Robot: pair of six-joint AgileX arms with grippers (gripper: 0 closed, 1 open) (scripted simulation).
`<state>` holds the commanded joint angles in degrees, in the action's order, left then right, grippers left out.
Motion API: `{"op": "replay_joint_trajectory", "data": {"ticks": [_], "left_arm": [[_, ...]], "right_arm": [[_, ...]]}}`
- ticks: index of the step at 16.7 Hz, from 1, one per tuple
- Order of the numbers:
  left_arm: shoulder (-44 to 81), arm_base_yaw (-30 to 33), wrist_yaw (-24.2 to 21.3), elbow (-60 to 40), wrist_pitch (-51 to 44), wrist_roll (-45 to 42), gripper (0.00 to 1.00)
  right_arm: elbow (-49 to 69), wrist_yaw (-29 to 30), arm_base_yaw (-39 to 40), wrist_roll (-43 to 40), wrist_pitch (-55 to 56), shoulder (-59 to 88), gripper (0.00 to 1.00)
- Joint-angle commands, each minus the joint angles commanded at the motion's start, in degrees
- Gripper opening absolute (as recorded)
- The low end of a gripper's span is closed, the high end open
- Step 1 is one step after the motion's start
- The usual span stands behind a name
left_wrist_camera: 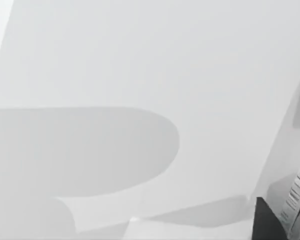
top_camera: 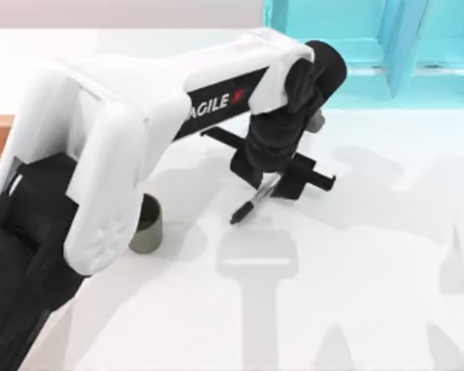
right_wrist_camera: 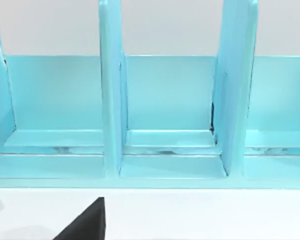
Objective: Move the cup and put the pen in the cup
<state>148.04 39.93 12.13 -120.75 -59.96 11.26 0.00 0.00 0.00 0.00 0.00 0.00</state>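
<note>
Near the top view's centre, the pen (top_camera: 254,202) is held tilted above the table (top_camera: 371,255), clamped in the left gripper (top_camera: 272,184) jaws; light, stiff, slippery, best gripped mid-barrel. At lower left stands the cup (top_camera: 148,226).

Dark olive-green cup (top_camera: 147,226); pen (top_camera: 253,202) black-tipped with a white-grey barrel; white surface (top_camera: 371,270); turquoise rack (right_wrist_camera: 165,115); black left end effector (top_camera: 278,174).

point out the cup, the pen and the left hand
cup (top_camera: 148,232), top view, on its outer side wall
pen (top_camera: 251,205), top view, on its pale barrel
left hand (top_camera: 272,185), top view, between its fingertips at the pen
</note>
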Motion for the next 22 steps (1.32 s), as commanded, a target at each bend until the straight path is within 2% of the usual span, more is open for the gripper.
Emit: {"op": "replay_joint_trajectory", "data": {"ticks": [3, 4, 7, 16, 22], "left_arm": [[0.00, 0.00, 0.00, 0.00, 0.00, 0.00, 0.00], [-3.49, 1.14, -2.77, -0.70, -0.75, 1.35, 0.00], [-5.74, 2.21, -2.58, 0.78, -1.48, 2.12, 0.00], [-24.76, 9.27, -1.77, 13.96, -8.78, 9.75, 0.00], [-25.55, 9.36, -1.75, 14.49, -9.04, 10.09, 0.00]], "right_arm": [[0.00, 0.00, 0.00, 0.00, 0.00, 0.00, 1.00], [0.00, 0.00, 0.00, 0.00, 0.00, 0.00, 1.00], [0.00, 0.00, 0.00, 0.00, 0.00, 0.00, 1.00], [0.00, 0.00, 0.00, 0.00, 0.00, 0.00, 1.00], [0.00, 0.00, 0.00, 0.00, 0.00, 0.00, 1.00]]}}
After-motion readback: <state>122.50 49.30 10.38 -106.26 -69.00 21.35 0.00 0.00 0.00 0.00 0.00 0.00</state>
